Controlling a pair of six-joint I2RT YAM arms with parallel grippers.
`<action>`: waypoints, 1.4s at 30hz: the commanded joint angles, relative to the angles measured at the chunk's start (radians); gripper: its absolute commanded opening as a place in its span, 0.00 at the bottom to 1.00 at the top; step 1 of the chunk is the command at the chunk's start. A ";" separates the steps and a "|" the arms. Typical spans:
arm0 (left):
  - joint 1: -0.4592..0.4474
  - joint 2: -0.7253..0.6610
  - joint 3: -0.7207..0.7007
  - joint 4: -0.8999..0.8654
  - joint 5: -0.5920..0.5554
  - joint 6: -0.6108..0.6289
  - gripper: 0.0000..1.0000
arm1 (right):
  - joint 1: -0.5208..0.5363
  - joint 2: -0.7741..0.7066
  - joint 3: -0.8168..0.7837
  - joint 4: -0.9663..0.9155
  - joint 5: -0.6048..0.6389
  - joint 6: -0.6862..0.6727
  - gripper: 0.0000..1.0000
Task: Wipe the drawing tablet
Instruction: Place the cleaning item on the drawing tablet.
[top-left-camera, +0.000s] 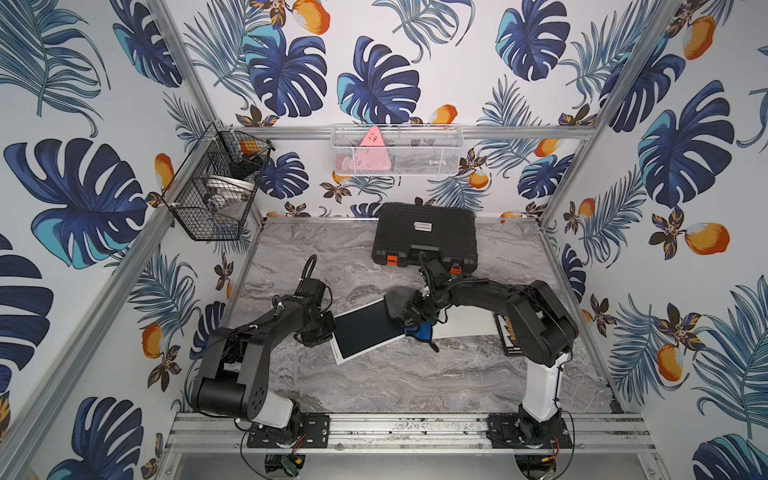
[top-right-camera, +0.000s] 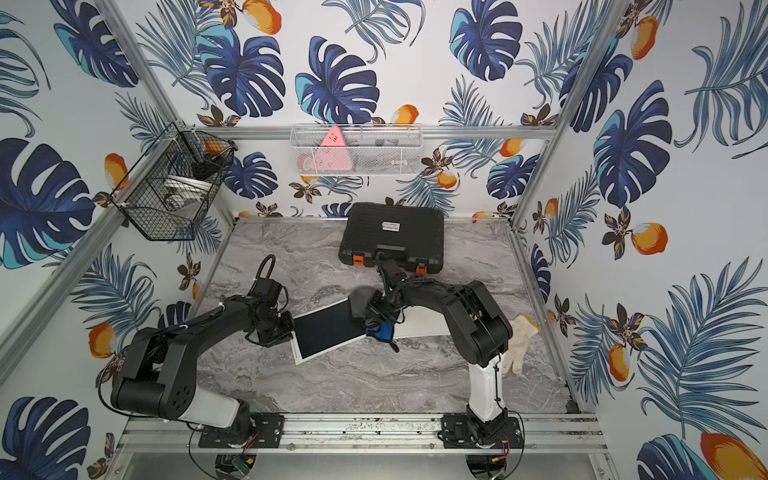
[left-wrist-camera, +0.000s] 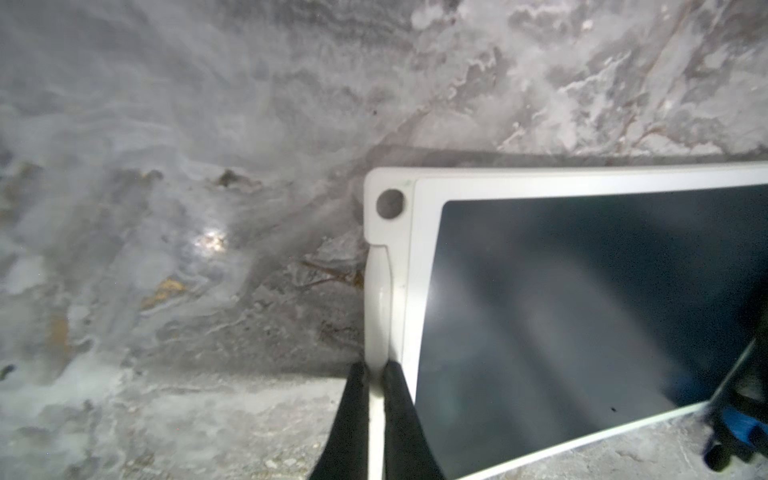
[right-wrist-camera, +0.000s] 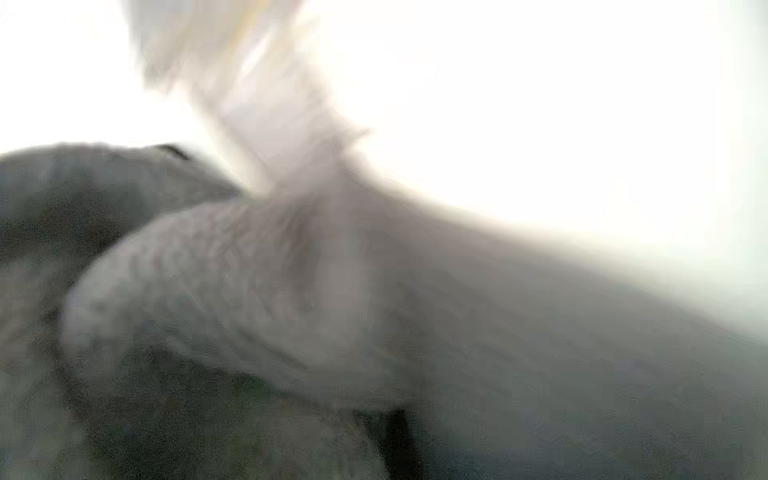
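The drawing tablet (top-left-camera: 365, 332) lay on the marbled surface (top-left-camera: 374, 386) between the two arms. Its long axis ran slantwise from the left gripper (left-wrist-camera: 376, 370) to the right gripper (top-left-camera: 409, 316). The left jaws were pinched shut on the white rim at the tablet's short end, an anchor by the look of it. The right jaws, closed on a grey cloth (top-left-camera: 397, 301), sat at the opposite end, with the cloth over the screen's edge. From there the dark screen stretched toward the left arm, so the wipe likely had to run along that axis, and the right arm was the one placed for it.
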 joint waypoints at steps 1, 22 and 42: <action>0.004 0.024 -0.017 -0.055 -0.110 -0.008 0.09 | -0.060 -0.080 -0.019 -0.189 0.139 -0.128 0.00; 0.004 -0.002 0.024 -0.059 -0.026 0.005 0.20 | -0.296 -0.315 0.053 -0.460 0.351 -0.367 0.63; 0.003 -0.063 0.113 -0.132 0.056 0.016 0.66 | -0.720 -0.470 -0.130 -0.524 0.779 -0.234 0.80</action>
